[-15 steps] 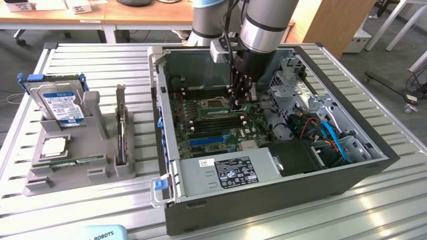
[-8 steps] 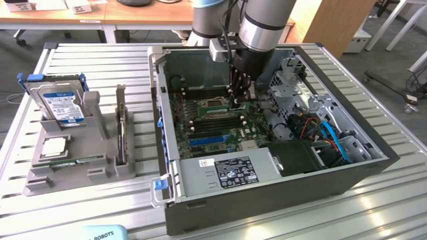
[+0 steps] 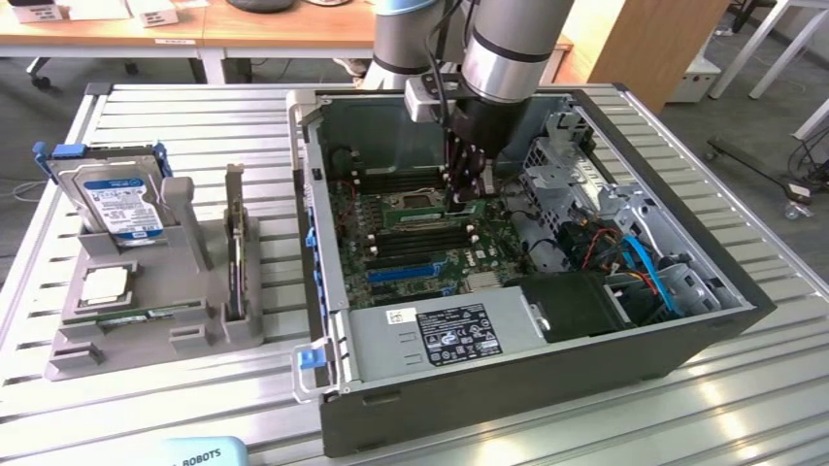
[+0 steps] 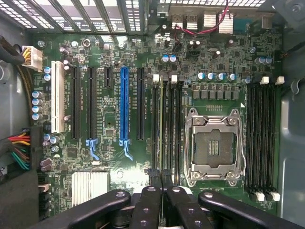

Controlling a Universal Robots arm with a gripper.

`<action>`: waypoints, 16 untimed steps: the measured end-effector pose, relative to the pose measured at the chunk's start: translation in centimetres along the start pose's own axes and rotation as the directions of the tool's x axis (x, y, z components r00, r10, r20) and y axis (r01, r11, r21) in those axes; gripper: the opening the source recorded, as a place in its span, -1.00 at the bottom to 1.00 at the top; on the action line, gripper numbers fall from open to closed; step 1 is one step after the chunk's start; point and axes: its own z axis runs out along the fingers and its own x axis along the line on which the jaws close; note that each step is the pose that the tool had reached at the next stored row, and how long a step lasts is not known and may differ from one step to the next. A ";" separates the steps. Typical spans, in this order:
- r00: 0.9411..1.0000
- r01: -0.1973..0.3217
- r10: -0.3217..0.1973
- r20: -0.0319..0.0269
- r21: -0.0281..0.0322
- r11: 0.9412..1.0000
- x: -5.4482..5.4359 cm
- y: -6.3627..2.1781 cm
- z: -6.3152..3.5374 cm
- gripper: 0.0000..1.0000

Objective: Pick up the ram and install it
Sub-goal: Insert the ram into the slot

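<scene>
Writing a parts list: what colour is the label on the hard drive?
Blue and white. The hard drive shows best in the exterior view.

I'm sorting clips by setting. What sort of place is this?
Probably a robotics lab or workshop: an open computer case sits on a slatted metal table, a grey parts holder stands beside it, and wooden desks stand behind.
</scene>
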 end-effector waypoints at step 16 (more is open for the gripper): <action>1.000 0.000 0.000 0.000 0.000 1.000 0.0 -0.03 0.86 -0.76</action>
